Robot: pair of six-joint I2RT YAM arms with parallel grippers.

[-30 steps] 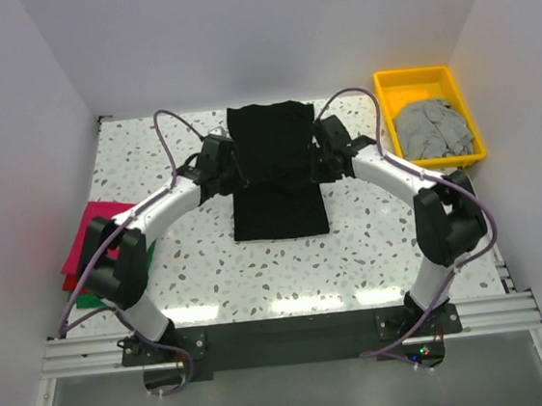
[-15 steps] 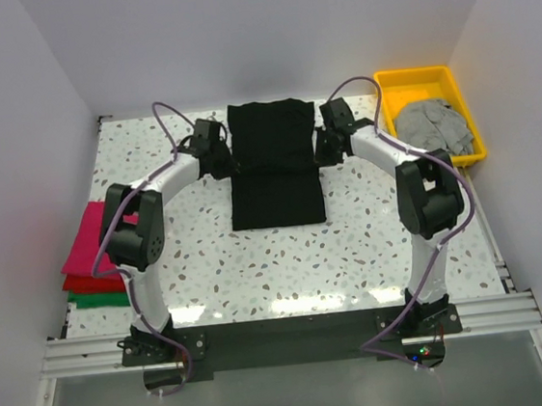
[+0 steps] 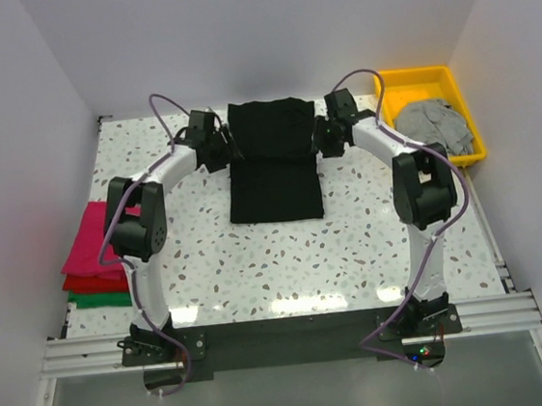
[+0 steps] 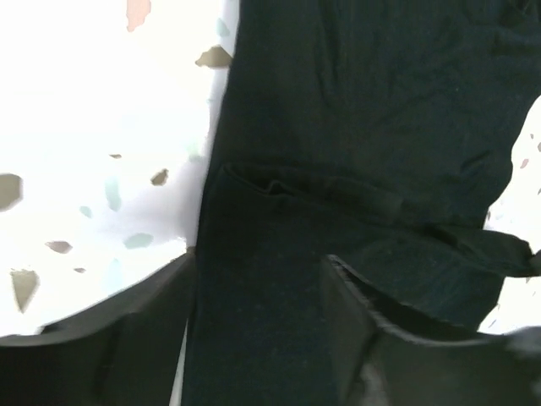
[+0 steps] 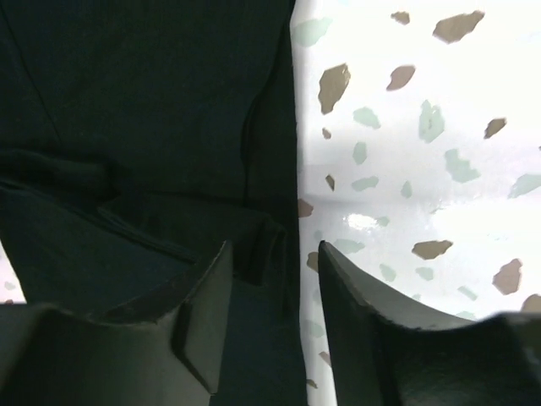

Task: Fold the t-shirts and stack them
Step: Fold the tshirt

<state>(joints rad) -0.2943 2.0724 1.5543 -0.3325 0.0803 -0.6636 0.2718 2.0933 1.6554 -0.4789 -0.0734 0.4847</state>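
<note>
The black t-shirt [image 3: 271, 159] lies mid-table, its far part doubled over the near part along a crease. My left gripper [image 3: 228, 150] sits at the shirt's left edge and my right gripper [image 3: 321, 142] at its right edge, both by the crease. In the left wrist view the left gripper [image 4: 258, 283] is open, with the black cloth [image 4: 355, 110] lying flat between the fingers. In the right wrist view the right gripper [image 5: 272, 258] is open over the folded hem of the shirt [image 5: 127, 101]. Magenta [image 3: 92, 233], red [image 3: 87, 283] and green [image 3: 92, 300] t-shirts lie stacked at the left. The grey t-shirt [image 3: 433, 126] lies crumpled in the tray.
The yellow tray [image 3: 413, 75] stands at the back right corner. White walls close in the table on the left, back and right. The folded stack lies against the left edge, next to the left arm's elbow [image 3: 133, 227].
Both grippers moved toward the back of the table along the black t-shirt's edges, then opened and let go of the cloth. The shirt's outline is shorter now.
</note>
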